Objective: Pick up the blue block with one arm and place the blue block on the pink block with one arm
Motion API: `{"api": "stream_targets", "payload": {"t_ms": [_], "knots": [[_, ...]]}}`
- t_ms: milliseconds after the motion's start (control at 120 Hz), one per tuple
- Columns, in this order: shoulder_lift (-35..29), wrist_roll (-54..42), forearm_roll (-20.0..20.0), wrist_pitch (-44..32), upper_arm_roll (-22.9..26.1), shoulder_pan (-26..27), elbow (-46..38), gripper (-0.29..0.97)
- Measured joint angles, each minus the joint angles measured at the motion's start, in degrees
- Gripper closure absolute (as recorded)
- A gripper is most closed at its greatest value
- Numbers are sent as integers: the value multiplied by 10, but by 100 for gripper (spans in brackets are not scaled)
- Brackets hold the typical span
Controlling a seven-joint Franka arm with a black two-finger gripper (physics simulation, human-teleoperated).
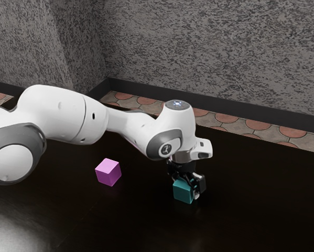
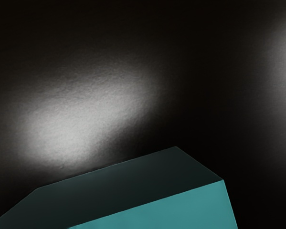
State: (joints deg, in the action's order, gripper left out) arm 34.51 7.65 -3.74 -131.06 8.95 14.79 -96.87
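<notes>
Jaws straddle blue block low on counter for the lift; can't tell if clamped. Pink block well apart, top free.

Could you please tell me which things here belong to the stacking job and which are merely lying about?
Part of the job:
blue block, right at the claw
pink block, standing apart toward the exterior view's left

Merely surroundings:
dark table under both blocks
tiled floor
grey wall
</notes>
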Motion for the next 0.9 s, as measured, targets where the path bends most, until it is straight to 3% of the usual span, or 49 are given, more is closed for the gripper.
{"api": "stream_targets", "payload": {"t_ms": [117, 350, 567, 708, 900], "knots": [[-2, 3, 2, -3, -1, 0, -2, 17], [-16, 10, -1, -5, -2, 1, -7, 30], [-167, 21, -8, -5, -22, -2, -127, 32], [-299, 30, -13, -1, -29, -73, -237, 32], [-302, 33, -27, 9, -32, -175, -238, 32]]}}
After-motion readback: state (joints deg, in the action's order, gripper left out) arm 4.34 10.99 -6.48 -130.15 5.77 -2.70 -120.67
